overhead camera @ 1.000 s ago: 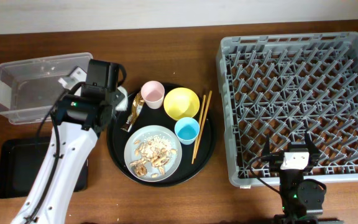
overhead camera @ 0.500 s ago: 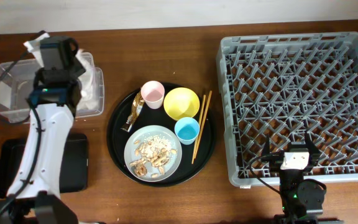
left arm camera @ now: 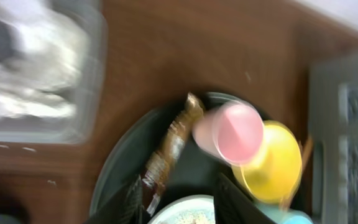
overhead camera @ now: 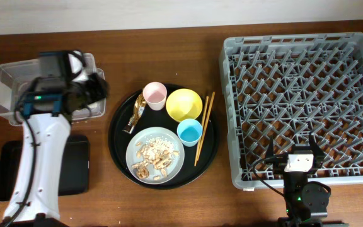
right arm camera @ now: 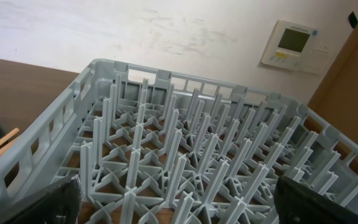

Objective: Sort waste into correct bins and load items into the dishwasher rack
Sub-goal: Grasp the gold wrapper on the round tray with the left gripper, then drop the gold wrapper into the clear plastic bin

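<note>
My left gripper (overhead camera: 96, 88) is open and empty, at the clear box's (overhead camera: 11, 85) right end, beside the round tray. In the left wrist view it (left arm camera: 180, 194) hangs short of the plate. The gold-brown wrapper (left arm camera: 169, 146) lies just ahead. The white napkin (left arm camera: 36, 74) lies in the clear box (left arm camera: 73, 127). The wrapper (overhead camera: 134, 115), pink cup (overhead camera: 154, 94), yellow bowl (overhead camera: 183, 104), blue cup (overhead camera: 189, 132), chopsticks (overhead camera: 203, 126) and grey plate (overhead camera: 130, 157) with rice scraps (overhead camera: 153, 157) sit on the round tray. My right gripper (overhead camera: 293, 148) is open at the rack's (overhead camera: 295, 43) near edge.
The shallow black tray bin (overhead camera: 11, 170) lies at front left, partly under my left arm. The round black tray (overhead camera: 115, 135) stands between the clear box and the rack. The rack's pegs (right arm camera: 185, 143) fill the right wrist view.
My left gripper carried the napkin from the round tray to the clear box, let it go there, and is turning back toward the tray. The right arm has not moved.
</note>
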Robot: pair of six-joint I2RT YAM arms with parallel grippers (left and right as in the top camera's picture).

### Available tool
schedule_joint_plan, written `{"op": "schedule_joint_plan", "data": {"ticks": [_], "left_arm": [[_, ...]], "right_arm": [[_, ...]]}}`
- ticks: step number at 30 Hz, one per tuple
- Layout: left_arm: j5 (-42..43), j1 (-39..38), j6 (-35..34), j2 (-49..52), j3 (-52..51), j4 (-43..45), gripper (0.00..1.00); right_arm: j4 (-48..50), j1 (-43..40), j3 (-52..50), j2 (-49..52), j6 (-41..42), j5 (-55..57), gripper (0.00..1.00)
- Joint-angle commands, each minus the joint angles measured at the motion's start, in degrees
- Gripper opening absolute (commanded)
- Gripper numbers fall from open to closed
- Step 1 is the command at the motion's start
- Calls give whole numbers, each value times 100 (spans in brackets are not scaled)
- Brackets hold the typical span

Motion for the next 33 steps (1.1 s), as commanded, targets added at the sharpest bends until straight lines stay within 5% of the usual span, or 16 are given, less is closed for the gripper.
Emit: {"op": "schedule_joint_plan", "data": {"ticks": [1,17,20,27,33], "left_arm": [[-35,-560,662,214,-382,-116,39],[-667,-990,837,2588,-614,415,39],[-667,-986,833,2653,-588,437,2],[-647,-986,719,1937,345,-562,0],[-925,15,-1414,535,413,179,0]], "right_arm": [[-24,17,-42,-39,0,92,99],[-24,17,-42,-39,0,92,99],[-24,17,-42,-39,0,92,99],[-24,17,-42,-39,0,92,99],[-24,17,-42,-39,0,92,99]]}}
